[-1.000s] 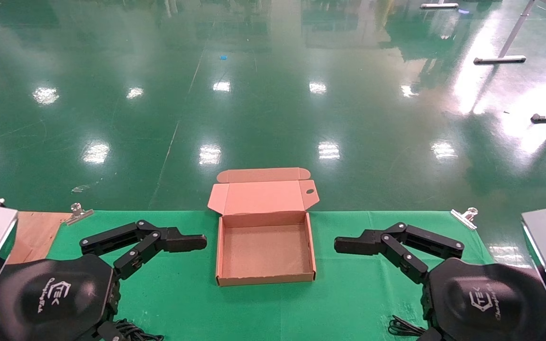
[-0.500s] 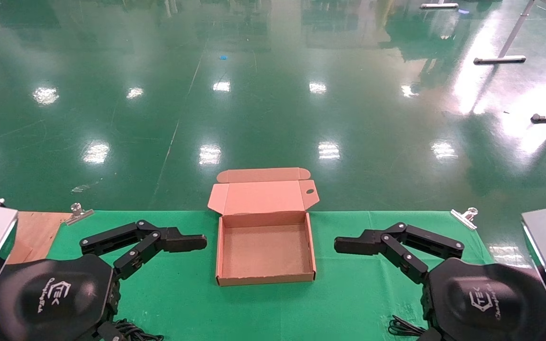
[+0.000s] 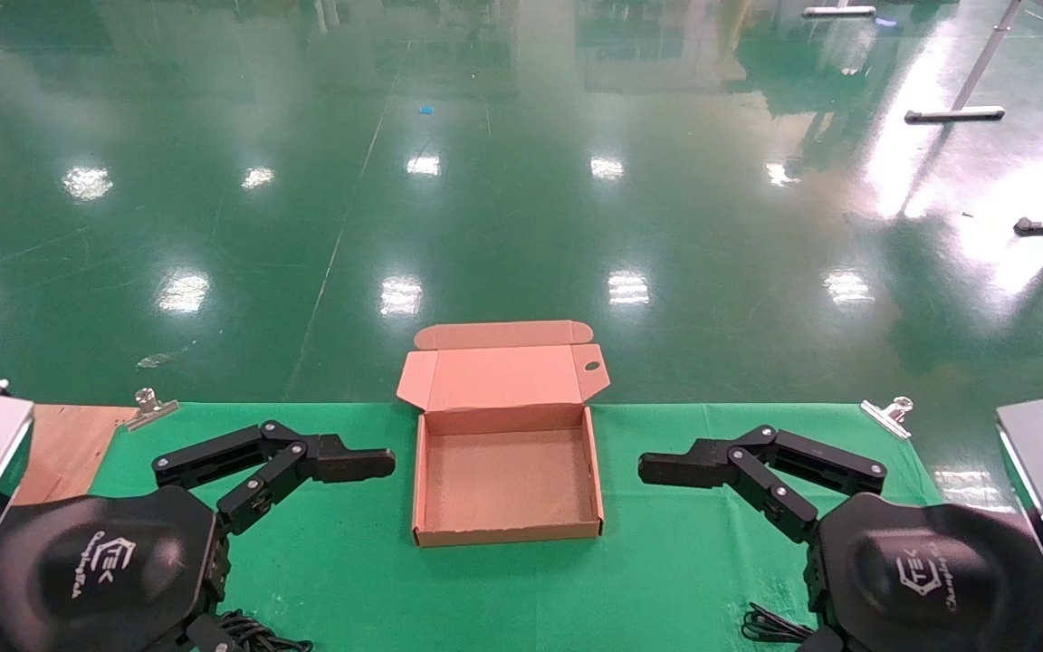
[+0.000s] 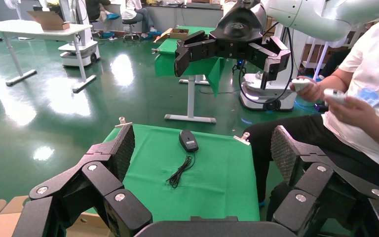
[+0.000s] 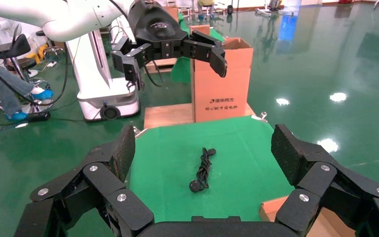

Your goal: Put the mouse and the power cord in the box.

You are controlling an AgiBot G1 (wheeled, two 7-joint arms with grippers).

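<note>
The bench (image 3: pixel 666 580), covered in green cloth, carries the box (image 3: pixel 508 530) at the middle of its far edge, the base resting on the cloth with its hinged lid thrown back past that edge; one lid flap has a small oval hole. Inside, the box shows only bare cardboard.

The left tool (image 3: pixel 368 464) hovers over the cloth just beside the box's left wall, its fingers spread wide and gripping nothing. The right tool (image 3: pixel 666 469) mirrors it near the box's right wall, likewise spread wide and holding nothing (both point inward at the box).

The power cord (image 5: pixel 203 170) shows only in the right wrist view, a bundled black cable lying on the cloth toward the bench's left end, its round plug end nearer the camera, well apart from the box.

The mouse (image 4: pixel 188 140) shows only in the left wrist view, resting on the cloth toward the bench's right end, its thin cable (image 4: pixel 180 172) trailing in a loose loop back toward the box.

Metal clips (image 3: pixel 885 412) pin the cloth at the far corners.
</note>
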